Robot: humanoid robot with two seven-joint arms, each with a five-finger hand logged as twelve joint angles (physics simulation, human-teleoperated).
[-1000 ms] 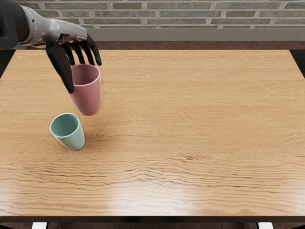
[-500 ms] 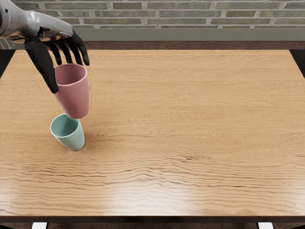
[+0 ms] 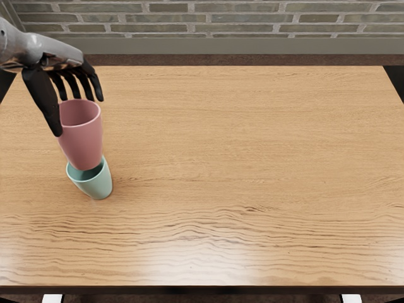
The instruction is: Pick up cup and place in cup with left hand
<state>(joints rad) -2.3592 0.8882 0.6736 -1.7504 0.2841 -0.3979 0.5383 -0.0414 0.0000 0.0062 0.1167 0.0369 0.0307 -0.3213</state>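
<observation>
Cup [image 3: 82, 142], pink, is up off the table [image 3: 252, 158], clamped near its rim by the left hand [image 3: 53, 71]: thumb [image 3: 44, 104] on the near left side, fingers [image 3: 95, 85] bent over toward the far side. High grip makes sense, since it leaves the lower part free to go inside another cup. Pink cup is held mouth up, base down, presumably so it can nest without being turned.

Teal cup [image 3: 98, 186] stands on the table, open end up, ready as the receiver. Pink base overlaps its mouth in the view; can't tell whether it's just above the opening or slightly inside, or whether the walls touch. Either way, not nested yet.

Count: two cups, one pink, one teal; one hand showing; one table. One brick wall [image 3: 243, 19] behind. Right arm out of view.

Step in hand, my call: lining up and lowering for the insert. Task looks mostly done; lowering and release remain. Next move needs a small centring fix, then straight down, then let go. Risk: base catches the teal rim and tips or pushes that cup, or the pink one jams crooked partway.
</observation>
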